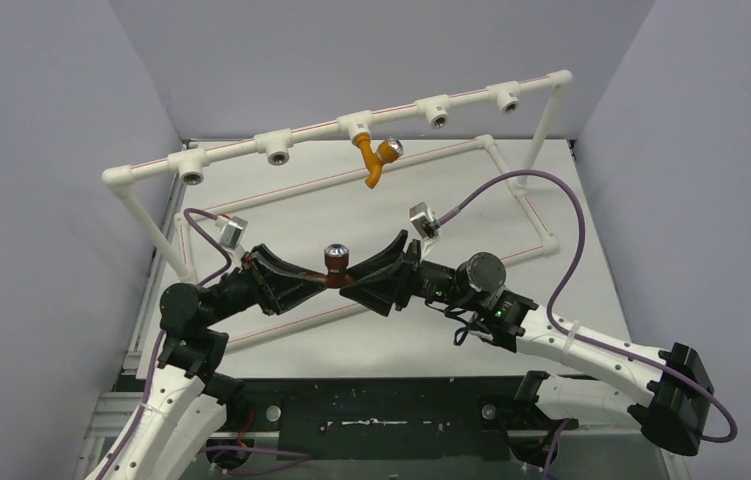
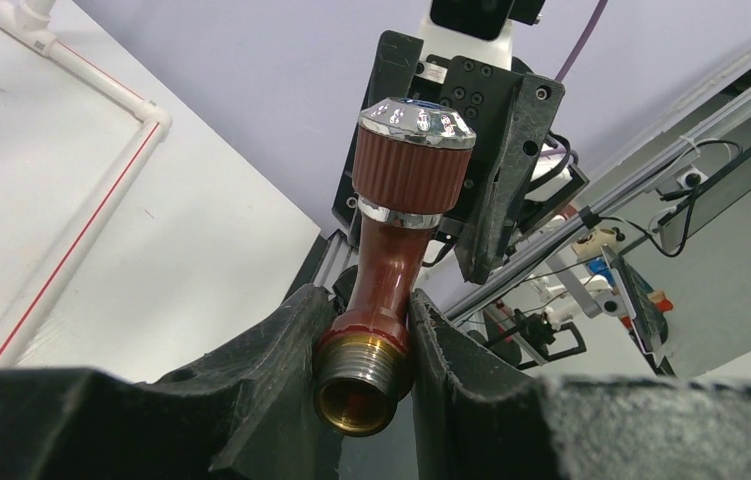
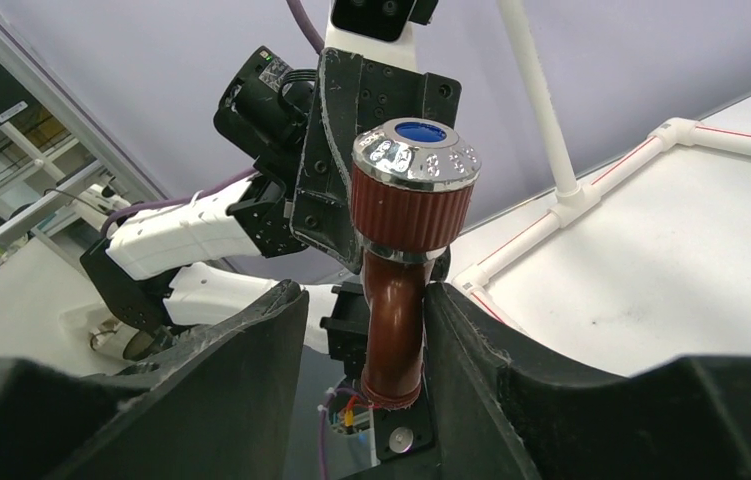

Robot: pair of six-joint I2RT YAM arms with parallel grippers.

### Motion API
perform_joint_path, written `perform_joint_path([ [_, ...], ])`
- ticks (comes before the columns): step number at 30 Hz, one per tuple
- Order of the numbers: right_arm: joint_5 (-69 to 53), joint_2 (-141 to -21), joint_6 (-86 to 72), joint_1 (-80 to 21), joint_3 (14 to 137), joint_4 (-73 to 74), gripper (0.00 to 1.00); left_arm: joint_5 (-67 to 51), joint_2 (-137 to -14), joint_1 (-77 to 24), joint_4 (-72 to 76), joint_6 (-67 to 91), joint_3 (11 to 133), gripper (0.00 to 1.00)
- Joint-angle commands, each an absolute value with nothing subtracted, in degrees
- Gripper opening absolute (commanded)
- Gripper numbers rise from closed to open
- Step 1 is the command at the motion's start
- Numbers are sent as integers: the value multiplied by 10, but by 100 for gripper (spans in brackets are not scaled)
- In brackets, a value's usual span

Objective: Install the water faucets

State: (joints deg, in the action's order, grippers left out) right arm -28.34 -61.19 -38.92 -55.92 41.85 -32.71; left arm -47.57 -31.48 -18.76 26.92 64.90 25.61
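The dark red-brown faucet (image 1: 335, 262) stands knob-up between both grippers above the table's near middle. My left gripper (image 1: 317, 281) is shut on its brass threaded end (image 2: 359, 385); both pads press it in the left wrist view. My right gripper (image 1: 353, 285) is open around the bent spout (image 3: 393, 330): one pad (image 3: 451, 330) touches it, and the other stands apart with a clear gap. The orange-yellow faucet (image 1: 377, 158) hangs screwed into the middle socket (image 1: 356, 125) of the white pipe rail.
The white pipe rail (image 1: 311, 135) crosses the back on two posts, with open T-sockets on the left (image 1: 191, 172) (image 1: 276, 153) and on the right (image 1: 438, 112) (image 1: 506, 98). A white pipe frame (image 1: 541, 240) lies on the table. A purple cable (image 1: 571, 215) arches over the right side.
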Motion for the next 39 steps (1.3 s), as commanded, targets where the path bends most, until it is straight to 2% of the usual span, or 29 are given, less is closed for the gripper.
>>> perform_joint_path([
  [1,-294,-588,-377,-560,441,-352,47,-465,-314,-185,280,636,289,0],
  [10,-296,-593,-365,-560,449,-318,47,-468,-316,-186,280,636,294,0],
  [33,-311,-624,-367,-562,472,-335,37,-474,-317,-191,291,641,289,0],
  [37,-313,-626,-367,-562,473,-335,27,-474,-316,-191,291,641,288,0],
  [38,-313,-625,-366,-562,472,-335,21,-474,-316,-191,291,641,287,0],
  [39,-313,-625,-366,-562,472,-335,7,-473,-315,-191,291,641,287,0],
])
